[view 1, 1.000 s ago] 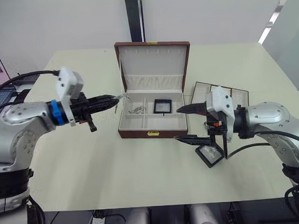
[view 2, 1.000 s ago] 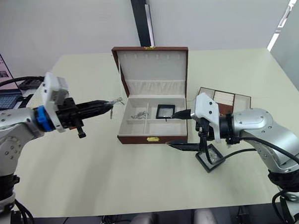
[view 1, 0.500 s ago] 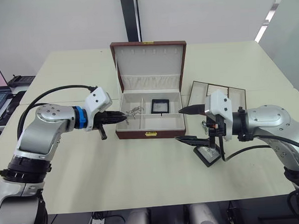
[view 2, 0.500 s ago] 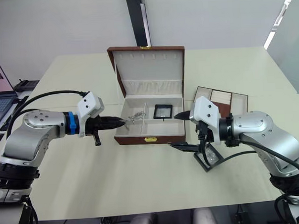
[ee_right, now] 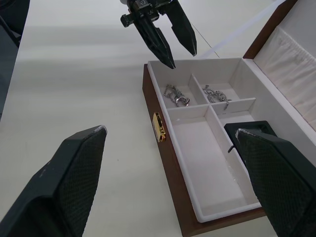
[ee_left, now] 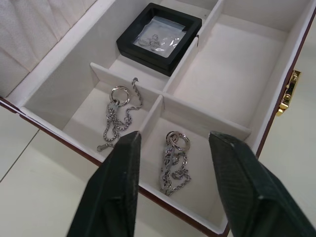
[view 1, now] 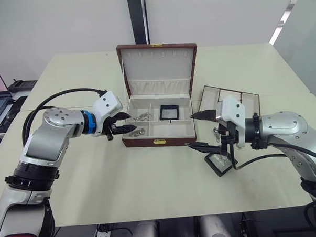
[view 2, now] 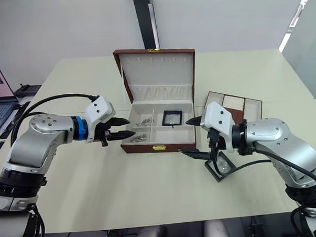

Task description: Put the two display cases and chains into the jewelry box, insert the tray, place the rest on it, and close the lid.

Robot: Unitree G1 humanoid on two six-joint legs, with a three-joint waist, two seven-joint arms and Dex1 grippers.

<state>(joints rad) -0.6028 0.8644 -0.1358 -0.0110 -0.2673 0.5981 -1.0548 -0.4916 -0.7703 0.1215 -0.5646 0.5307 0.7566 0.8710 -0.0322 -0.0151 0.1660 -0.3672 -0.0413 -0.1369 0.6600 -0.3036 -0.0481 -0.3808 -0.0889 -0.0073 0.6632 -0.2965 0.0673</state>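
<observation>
Both chains (ee_left: 174, 163) lie in the box (view 1: 159, 141); your grippers gape empty. Second case (view 1: 221, 163): light, rigid, slippery; pinch its frame edges

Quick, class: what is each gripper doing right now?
Left gripper: open, empty, above a chain in the jewelry box.
Right gripper: open, empty.

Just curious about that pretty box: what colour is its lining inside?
The jewelry box is lined in cream white, with a reddish-brown outside; the left wrist view shows it best.
</observation>
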